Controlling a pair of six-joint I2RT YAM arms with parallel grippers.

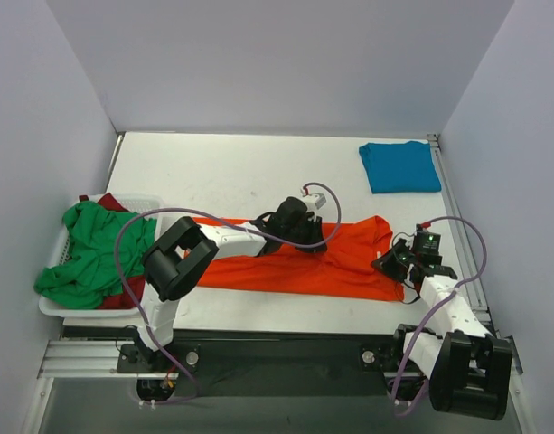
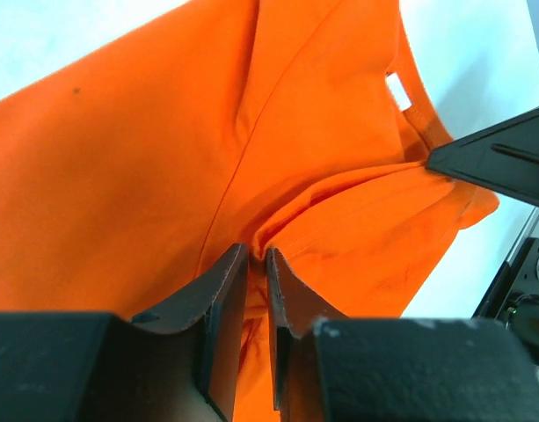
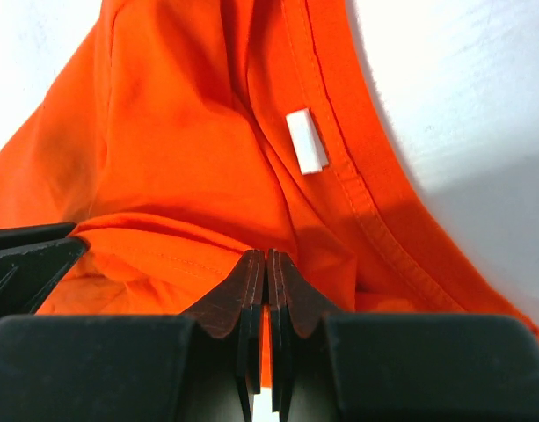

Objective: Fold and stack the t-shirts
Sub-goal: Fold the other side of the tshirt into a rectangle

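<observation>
The table (image 1: 258,172) carries everything, and across its middle, under both pincers, lies the orange-red t-shirt (image 1: 349,267), drawn out in a long flat band. We read this as the shirt being worked on now, spread out but not yet folded small.

Well off to the left pincer's (image 1: 305,237) outer side stands the white basket (image 1: 49,306). It holds the green t-shirt (image 1: 91,249) heaped on top of the dark red t-shirt (image 1: 123,295), presumably waiting their turn. Beyond the right pincer (image 1: 392,265), towards the far edge, the teal blue t-shirt (image 1: 399,167) lies as a neat folded square, which we take to be the start of the stack.

The left pincer (image 2: 256,255) is pressed down on the orange cloth. Its jaws are nearly together, and a raised ridge of fabric is drawn up into the narrow gap, so we judge it to be grasping the shirt. The creases run towards its tips, which fits a pinch.

The right pincer (image 3: 266,257) is clenched tight, with only a thin sliver of orange between its jaws. It grips the shirt just short of the neckband (image 3: 366,189).

We think the two grips sit at this end so the cloth can be lifted evenly and carried over for a fold (one grip alone would let it sag).

Just ahead of the right pincer, inside the neck, sits the small white label (image 3: 306,141).
</observation>
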